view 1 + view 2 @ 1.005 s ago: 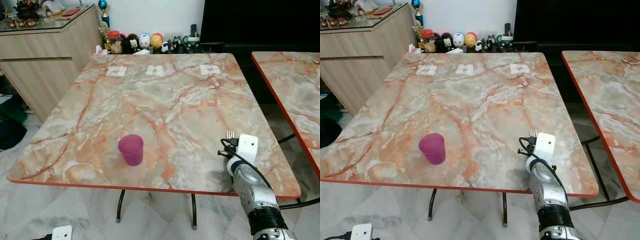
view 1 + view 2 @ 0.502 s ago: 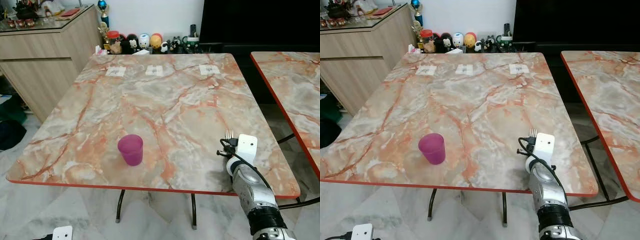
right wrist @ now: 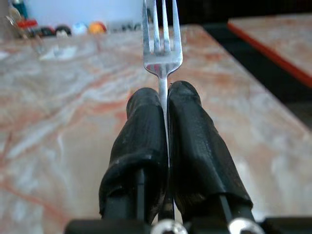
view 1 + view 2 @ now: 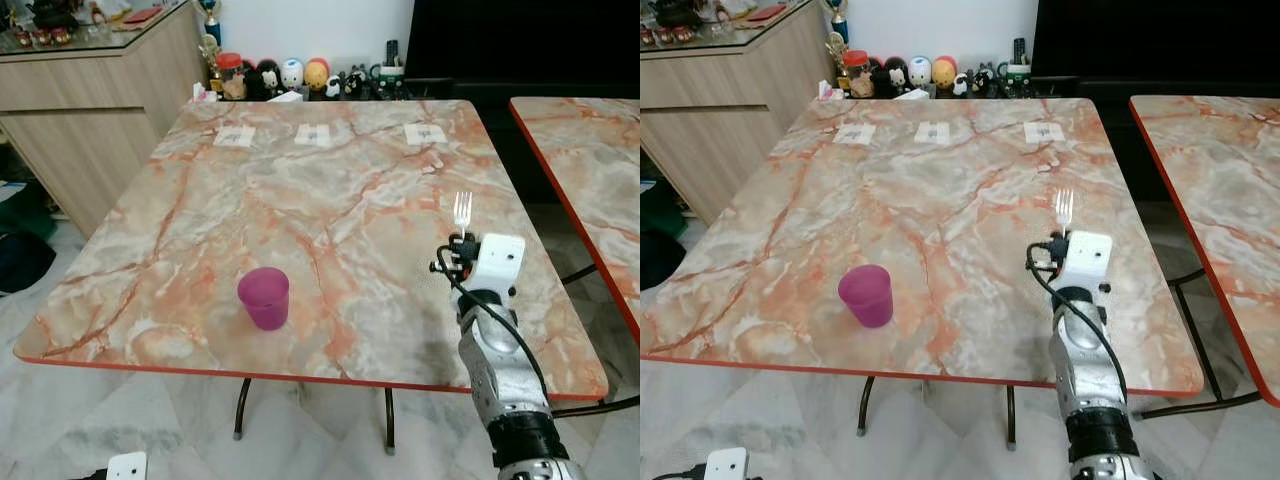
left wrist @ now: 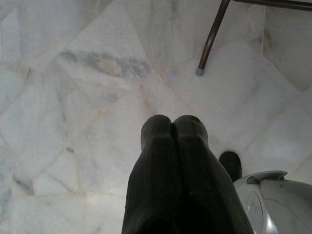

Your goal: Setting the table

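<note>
A silver fork (image 4: 462, 210) is held level, tines forward, above the near right part of the marble table (image 4: 330, 190). My right gripper (image 3: 163, 100) is shut on the fork's handle, and the tines (image 3: 161, 29) stick out past the fingertips. The right arm (image 4: 1080, 350) reaches up over the table's near edge. A purple cup (image 4: 264, 298) stands upright on the near left part of the table, well to the left of the fork. My left gripper (image 5: 171, 124) hangs shut over the floor, holding nothing.
Three small white cards (image 4: 313, 134) lie along the table's far edge. Figurines and jars (image 4: 290, 78) line the back wall. A wooden sideboard (image 4: 90, 90) stands far left. A second marble table (image 4: 590, 150) stands to the right across a narrow gap.
My right arm has lifted the fork higher and a little farther over the table. The camera has shifted slightly. The cup has not moved.
</note>
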Motion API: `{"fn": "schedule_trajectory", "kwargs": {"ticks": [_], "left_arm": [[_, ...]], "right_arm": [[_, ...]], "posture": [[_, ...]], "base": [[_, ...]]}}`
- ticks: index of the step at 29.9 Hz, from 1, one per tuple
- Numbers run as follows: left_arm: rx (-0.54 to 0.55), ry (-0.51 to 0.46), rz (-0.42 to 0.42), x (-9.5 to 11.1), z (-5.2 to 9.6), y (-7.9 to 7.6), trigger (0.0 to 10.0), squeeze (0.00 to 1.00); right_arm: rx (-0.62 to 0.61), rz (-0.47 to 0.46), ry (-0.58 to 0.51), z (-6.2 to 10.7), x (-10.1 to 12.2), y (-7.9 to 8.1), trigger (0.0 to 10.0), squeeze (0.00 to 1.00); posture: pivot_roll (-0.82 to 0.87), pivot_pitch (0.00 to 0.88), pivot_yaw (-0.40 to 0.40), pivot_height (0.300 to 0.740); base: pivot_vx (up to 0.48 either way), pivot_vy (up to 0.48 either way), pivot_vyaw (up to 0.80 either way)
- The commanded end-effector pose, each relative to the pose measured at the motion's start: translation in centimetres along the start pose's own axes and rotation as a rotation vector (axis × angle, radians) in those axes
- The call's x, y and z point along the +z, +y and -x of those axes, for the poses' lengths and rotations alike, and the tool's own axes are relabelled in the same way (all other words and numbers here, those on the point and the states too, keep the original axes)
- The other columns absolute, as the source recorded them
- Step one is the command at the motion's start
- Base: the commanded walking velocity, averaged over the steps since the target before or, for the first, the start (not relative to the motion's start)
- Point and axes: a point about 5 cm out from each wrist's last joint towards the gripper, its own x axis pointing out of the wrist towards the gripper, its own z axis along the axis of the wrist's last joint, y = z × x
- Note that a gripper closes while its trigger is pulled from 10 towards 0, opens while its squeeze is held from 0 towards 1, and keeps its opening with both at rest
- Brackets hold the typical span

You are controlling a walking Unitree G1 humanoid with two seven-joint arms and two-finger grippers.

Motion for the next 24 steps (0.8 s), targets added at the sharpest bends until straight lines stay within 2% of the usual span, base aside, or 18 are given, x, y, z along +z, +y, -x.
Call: {"fn": "schedule_trajectory", "kwargs": {"ticks": [1, 4, 24], "left_arm": [[0.003, 0.016, -0.004, -0.38, 0.11, 0.05, 10.0, 0.0], [-0.009, 0.006, -0.023, -0.3, 0.1, -0.24, 10.0, 0.0], [-0.02, 0.003, -0.017, -0.21, 0.06, -0.43, 10.0, 0.0]], "right_arm": [[0.001, 0.011, -0.035, 0.17, 0.59, -0.3, 10.0, 0.0], [-0.02, 0.017, -0.035, 0.28, 0.47, -0.8, 10.0, 0.0], [-0.019, -0.02, -0.055, 0.17, 0.9, -0.44, 10.0, 0.0]], "posture": [[0.01, 0.036, 0.038, 0.74], [0.0, 0.036, 0.036, 0.74], [0.0, 0.032, 0.038, 0.74]], "base": [[0.0, 0.0, 0.0], [0.0, -0.126, 0.0], [0.0, -0.474, 0.0]]}}
